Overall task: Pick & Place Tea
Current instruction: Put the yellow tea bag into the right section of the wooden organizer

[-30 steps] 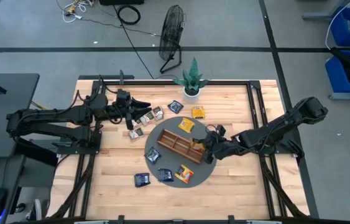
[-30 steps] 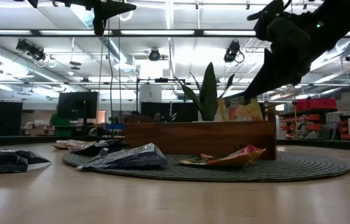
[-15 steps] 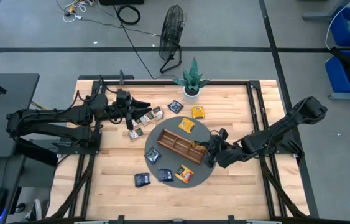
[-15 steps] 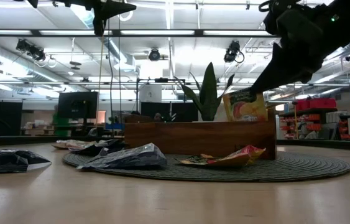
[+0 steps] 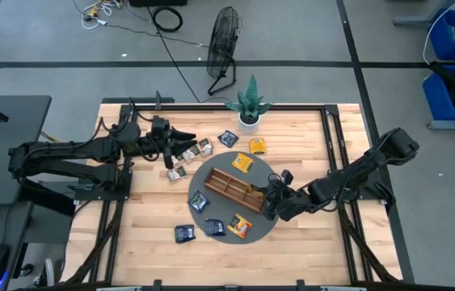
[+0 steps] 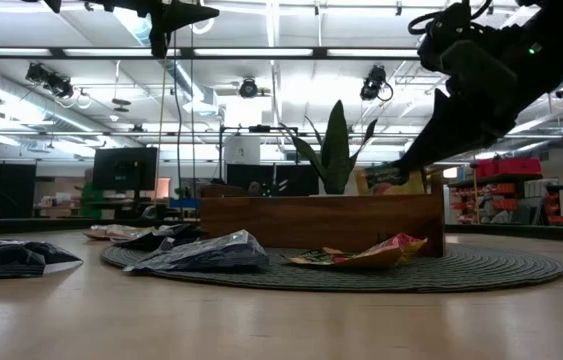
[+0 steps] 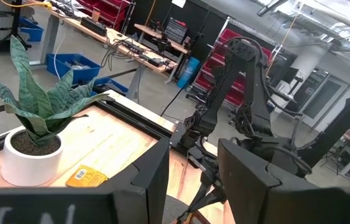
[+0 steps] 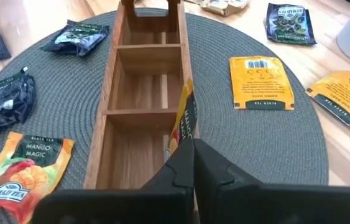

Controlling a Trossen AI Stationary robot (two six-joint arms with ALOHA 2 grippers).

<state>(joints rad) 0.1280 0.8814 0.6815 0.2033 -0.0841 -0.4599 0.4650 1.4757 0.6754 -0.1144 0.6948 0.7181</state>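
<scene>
A yellow-orange tea sachet (image 8: 185, 121) is in my right gripper (image 8: 193, 157), which is shut over the right end of the long wooden tray (image 5: 225, 183). In the low view this sachet (image 6: 389, 180) stands upright, half sunk behind the tray wall (image 6: 321, 220). Other yellow sachets (image 5: 243, 162), (image 5: 239, 226), navy ones (image 5: 200, 201), (image 5: 184, 234) and tan ones (image 5: 203, 147) lie flat on the round grey mat (image 5: 261, 222) and the table. My left gripper (image 5: 170, 152) waits open over the tan sachets near the table's far left. My right gripper pinches the yellow-orange sachet by its upper edge (image 8: 187, 138) between its two fingers, coming from above and the table's right, slanting down. The sachet hangs on edge below the fingers, its lower part inside the tray's right end compartment, beside the tray's long wall (image 8: 187, 68).
A potted plant (image 5: 249, 105) stands at the table's far edge. The tray's other compartments (image 8: 140, 93) show bare wood. A mango sachet (image 8: 25, 168) and navy sachets (image 8: 4, 99) lie on the mat beside the tray. Bare wood lies at the table's near right (image 5: 308, 242).
My right gripper has drifted a little toward the table's near edge and come down. The yellow-orange sachet rose slightly, then sank lower behind the tray wall into the end compartment. The gripper stays shut on it.
</scene>
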